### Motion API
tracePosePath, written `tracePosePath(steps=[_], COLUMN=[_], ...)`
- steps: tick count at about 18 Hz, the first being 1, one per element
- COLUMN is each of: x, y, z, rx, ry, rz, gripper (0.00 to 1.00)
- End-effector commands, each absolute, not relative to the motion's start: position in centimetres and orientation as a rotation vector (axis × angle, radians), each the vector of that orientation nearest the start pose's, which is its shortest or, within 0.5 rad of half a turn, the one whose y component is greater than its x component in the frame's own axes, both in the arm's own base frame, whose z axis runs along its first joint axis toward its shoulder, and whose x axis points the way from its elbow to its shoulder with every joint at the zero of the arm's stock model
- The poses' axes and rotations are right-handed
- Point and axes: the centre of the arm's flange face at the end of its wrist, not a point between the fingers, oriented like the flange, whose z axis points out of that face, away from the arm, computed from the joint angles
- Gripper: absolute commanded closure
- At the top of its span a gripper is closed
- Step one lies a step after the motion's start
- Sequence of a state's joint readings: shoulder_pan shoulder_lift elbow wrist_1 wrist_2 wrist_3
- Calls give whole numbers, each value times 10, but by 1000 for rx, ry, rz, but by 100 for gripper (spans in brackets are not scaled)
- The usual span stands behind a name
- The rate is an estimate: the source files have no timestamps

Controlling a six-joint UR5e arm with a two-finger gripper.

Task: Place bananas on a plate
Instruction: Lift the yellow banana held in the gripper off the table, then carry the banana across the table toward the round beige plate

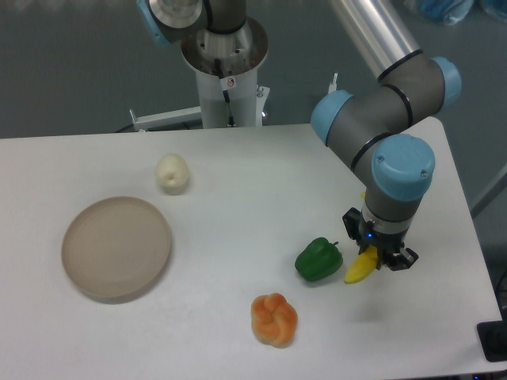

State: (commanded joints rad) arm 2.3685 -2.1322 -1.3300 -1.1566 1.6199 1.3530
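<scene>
The black two-finger gripper [379, 255] sits directly over the curved bright yellow banana [360, 269], apparently clamped on it, just right of the green pepper [319, 259]; the round beige plate [116, 248] lies far left.

**White table, dark floor**

A white table [238, 237] fills most of the view, its far edge running left to right. Beyond it lies dark grey-blue floor [71, 63]. A pale blue bundle [447, 9] sits past the far right corner. Light is even.
</scene>
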Motion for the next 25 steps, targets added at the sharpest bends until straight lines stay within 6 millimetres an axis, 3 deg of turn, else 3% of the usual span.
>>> tracePosePath(steps=[2, 5, 7, 12, 17, 20, 22, 25], x=[-414, -386, -334, -235, -146, -78, -47, -23], y=[585, 595, 612, 648, 672, 677, 673, 672], z=[312, 326, 331, 335, 317, 307, 294, 280], rx=[-3013, -3010, -3013, -2974, -2966, -2967, -2993, -3007], ry=[858, 838, 864, 938, 918, 867, 843, 841], rz=[169, 161, 124, 112, 33, -61, -99, -111], gripper=[84, 84, 84, 84, 84, 80, 79, 77])
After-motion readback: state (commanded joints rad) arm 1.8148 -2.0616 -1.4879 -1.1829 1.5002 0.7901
